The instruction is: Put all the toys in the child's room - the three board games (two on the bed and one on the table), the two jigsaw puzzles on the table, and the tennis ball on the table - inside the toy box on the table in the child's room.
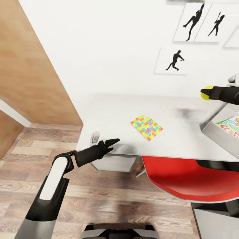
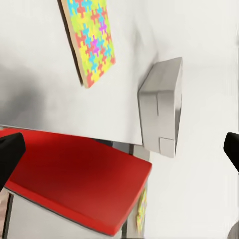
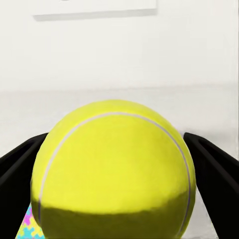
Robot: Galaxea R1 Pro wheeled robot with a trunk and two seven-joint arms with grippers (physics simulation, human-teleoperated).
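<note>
The yellow-green tennis ball [image 1: 207, 93] hangs above the table's right part with my right gripper [image 1: 209, 92] shut on it. In the right wrist view the tennis ball [image 3: 112, 169] sits between both black fingers [image 3: 17, 167]. One multicoloured jigsaw puzzle [image 1: 146, 127] lies flat mid-table [image 1: 109, 113]. The grey toy box [image 1: 217, 131] stands at the right edge, just below the ball, with a printed game box [image 1: 230, 124] inside it. My left gripper [image 1: 112, 143] hovers open at the table's front edge, left of the puzzle [image 2: 89, 42]. The bed is out of view.
A red chair [image 1: 187, 181] is pushed in under the table's front, between the puzzle and the toy box [image 2: 162, 109]. Wooden wardrobe doors [image 1: 30, 76] stand at the left. Wood-plank floor [image 1: 109, 199] lies below my left arm.
</note>
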